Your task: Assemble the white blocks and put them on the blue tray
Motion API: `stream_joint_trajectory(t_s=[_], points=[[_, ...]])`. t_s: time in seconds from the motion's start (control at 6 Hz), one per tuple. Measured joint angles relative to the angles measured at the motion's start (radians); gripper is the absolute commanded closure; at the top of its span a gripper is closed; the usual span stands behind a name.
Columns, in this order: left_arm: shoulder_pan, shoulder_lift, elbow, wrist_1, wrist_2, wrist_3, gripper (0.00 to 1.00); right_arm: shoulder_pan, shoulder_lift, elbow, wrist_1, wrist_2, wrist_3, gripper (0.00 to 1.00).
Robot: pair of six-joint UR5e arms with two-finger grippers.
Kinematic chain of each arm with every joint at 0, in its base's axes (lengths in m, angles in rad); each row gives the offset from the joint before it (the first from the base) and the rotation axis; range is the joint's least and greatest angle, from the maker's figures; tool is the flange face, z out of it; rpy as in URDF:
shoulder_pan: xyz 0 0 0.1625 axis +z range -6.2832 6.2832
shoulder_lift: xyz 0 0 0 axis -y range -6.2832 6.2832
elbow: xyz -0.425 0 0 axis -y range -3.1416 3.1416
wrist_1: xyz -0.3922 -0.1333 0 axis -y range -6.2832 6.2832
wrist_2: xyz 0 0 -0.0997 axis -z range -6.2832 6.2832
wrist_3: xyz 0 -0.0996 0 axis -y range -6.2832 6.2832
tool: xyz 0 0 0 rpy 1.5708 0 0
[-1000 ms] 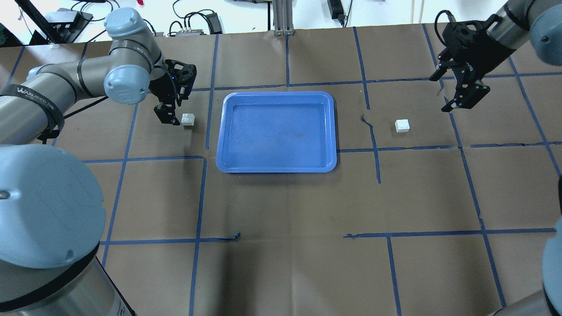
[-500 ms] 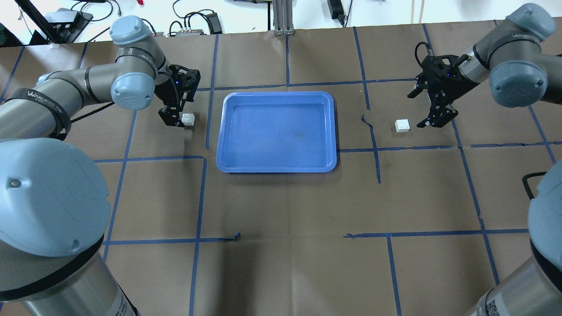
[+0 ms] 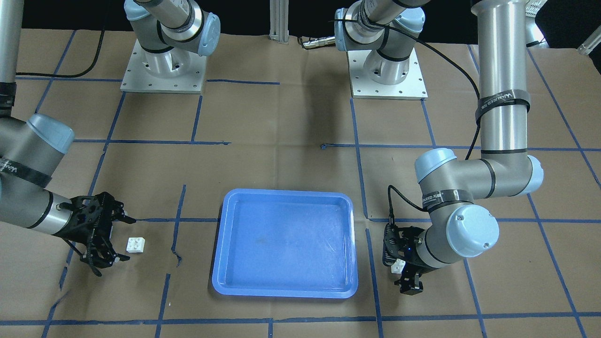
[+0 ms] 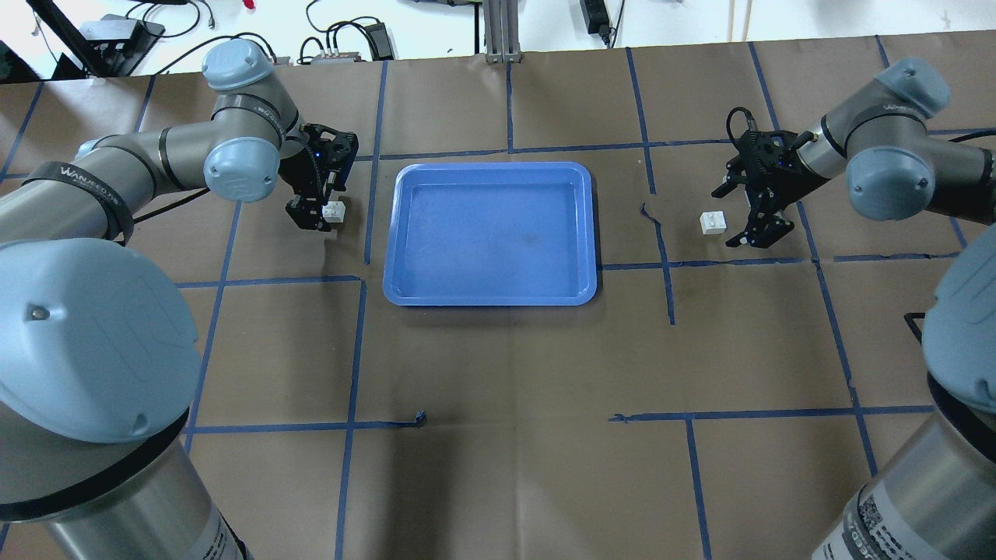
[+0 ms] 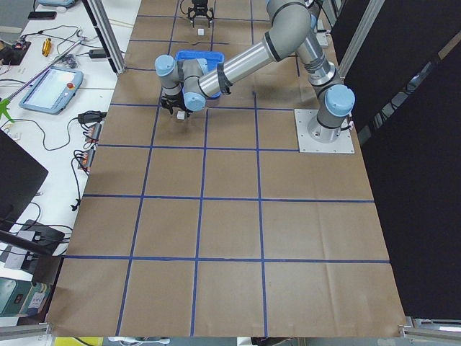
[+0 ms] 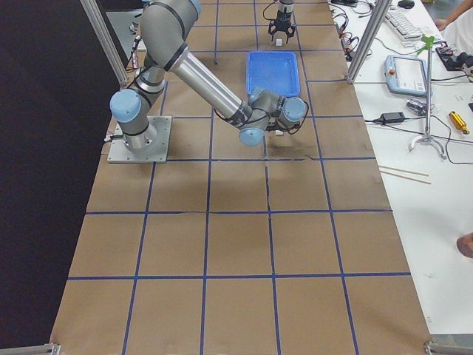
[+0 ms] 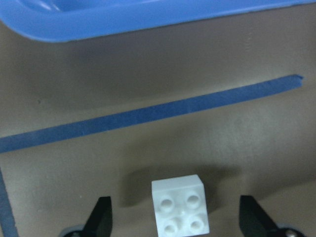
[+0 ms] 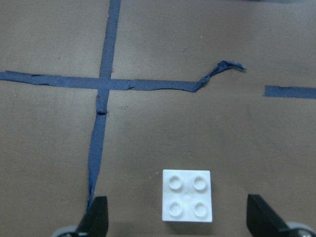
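Observation:
The blue tray (image 4: 585, 233) lies mid-table and holds nothing; it also shows in the front view (image 3: 220, 263) and the left wrist view (image 7: 148, 24). One white block (image 4: 334, 211) sits left of it, studs up. My left gripper (image 4: 322, 207) is open and low around it; the left wrist view shows this block (image 7: 180, 205) between the fingertips (image 7: 101, 215), apart from both. The other white block (image 4: 713, 222) sits right of the tray. My right gripper (image 4: 735, 214) is open, low beside it; the right wrist view shows that block (image 8: 187, 196) between the fingertips (image 8: 261, 217), untouched.
Brown paper with blue tape lines covers the table (image 4: 506, 373). A torn tape curl (image 4: 650, 214) lies between the tray and the right block. Both arm bases (image 3: 162, 70) stand at the robot's side. Cables and power supplies (image 4: 342, 43) lie past the far edge.
My right gripper has come down and moved left, close to the right block. My left gripper has shifted slightly right and lower around the left block. Neither block has moved.

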Motion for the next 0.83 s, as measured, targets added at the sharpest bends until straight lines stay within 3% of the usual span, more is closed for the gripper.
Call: stream_joint_trajectory(t_s=[0.17, 0.33, 0.83], points=[[0.000, 0.000, 0.000, 0.001, -0.001, -0.001, 0.83, 0.000, 0.003, 0.009, -0.002, 0.000, 0.001, 0.01], [0.000, 0.003, 0.000, 0.001, 0.000, -0.002, 0.98, 0.000, 0.004, 0.011, -0.004, 0.001, 0.002, 0.08], [-0.022, 0.047, 0.003, -0.003, 0.009, -0.063, 1.00, -0.001, 0.004, 0.010, -0.016, 0.001, 0.002, 0.47]])
